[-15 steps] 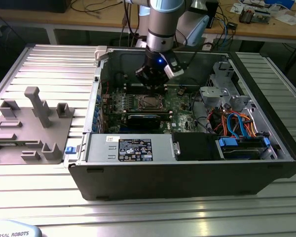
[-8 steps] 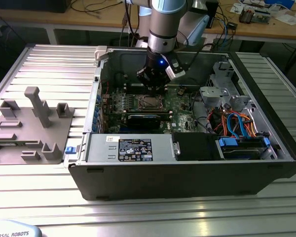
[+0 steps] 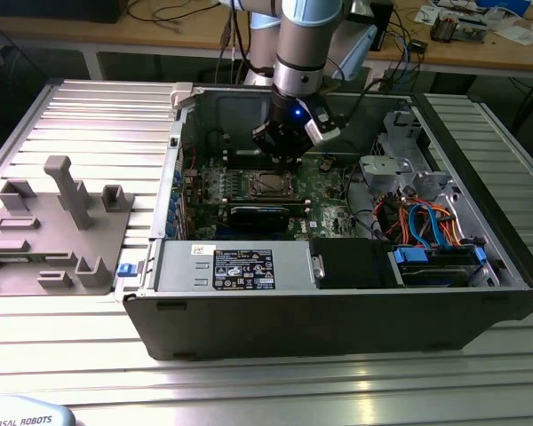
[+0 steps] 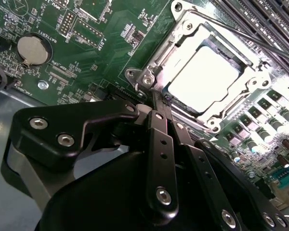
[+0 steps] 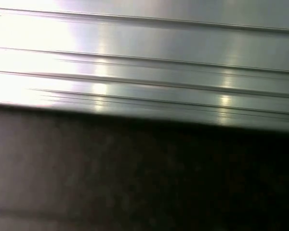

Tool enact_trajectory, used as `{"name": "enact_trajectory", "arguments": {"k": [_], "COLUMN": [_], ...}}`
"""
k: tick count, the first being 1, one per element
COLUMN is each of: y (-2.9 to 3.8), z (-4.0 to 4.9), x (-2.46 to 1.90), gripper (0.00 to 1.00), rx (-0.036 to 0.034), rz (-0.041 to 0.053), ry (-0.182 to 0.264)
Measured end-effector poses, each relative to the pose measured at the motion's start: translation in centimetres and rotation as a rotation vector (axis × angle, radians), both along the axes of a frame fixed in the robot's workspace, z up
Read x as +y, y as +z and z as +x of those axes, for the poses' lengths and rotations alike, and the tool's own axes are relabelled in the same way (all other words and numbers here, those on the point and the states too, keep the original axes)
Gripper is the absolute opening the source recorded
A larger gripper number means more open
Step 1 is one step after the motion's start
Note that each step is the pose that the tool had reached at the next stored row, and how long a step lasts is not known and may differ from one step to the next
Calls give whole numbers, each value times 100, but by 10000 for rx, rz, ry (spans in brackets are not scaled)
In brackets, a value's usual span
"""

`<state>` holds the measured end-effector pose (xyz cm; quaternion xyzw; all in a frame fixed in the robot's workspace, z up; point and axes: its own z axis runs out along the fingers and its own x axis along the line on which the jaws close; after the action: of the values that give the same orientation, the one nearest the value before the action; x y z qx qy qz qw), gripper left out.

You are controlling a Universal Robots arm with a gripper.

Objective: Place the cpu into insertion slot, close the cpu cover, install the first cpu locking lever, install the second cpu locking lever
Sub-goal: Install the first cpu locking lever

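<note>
While the arm reaches down into the open computer case (image 3: 338, 311), you see the gripper (image 3: 285, 158) low over the green motherboard (image 3: 324, 182), at the edge of the socket on its far side in the exterior view.

In the second wrist view the gripper (image 4: 159, 98) has its fingers (image 4: 160, 126) drawn together with no gap between them, tips touching the metal rim at one side of the socket. Nothing is visibly held between them.

The cpu (image 4: 207, 77) sits flat in the insertion slot (image 4: 231, 60), its silvery top bright under glare. The cpu cover (image 4: 253, 84) lies closed over it, framing the chip through its square window. In the exterior view you find the same cover (image 3: 271, 185) in the middle of the board, just nearer the camera than the gripper.

A thin lever rod (image 4: 241, 32) runs along one side of the socket, close to the long memory slots (image 4: 274, 19). You cannot tell whether it is latched.

A round coin battery (image 4: 32, 49) sits well apart on the board.

The first wrist view shows ribbed aluminium table (image 5: 144, 53) surface above a dark band.
</note>
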<state>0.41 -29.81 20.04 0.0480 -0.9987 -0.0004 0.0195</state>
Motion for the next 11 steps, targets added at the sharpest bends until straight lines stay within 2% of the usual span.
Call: {"name": "enact_trajectory", "arguments": {"k": [6, 8, 11], "y": [2, 29, 91], "z": [11, 13, 11], "x": [12, 16, 12], "gripper": [11, 11, 11], "rx": [-3, -17, -3], "rz": [10, 31, 11], "ry": [6, 7, 7]}}
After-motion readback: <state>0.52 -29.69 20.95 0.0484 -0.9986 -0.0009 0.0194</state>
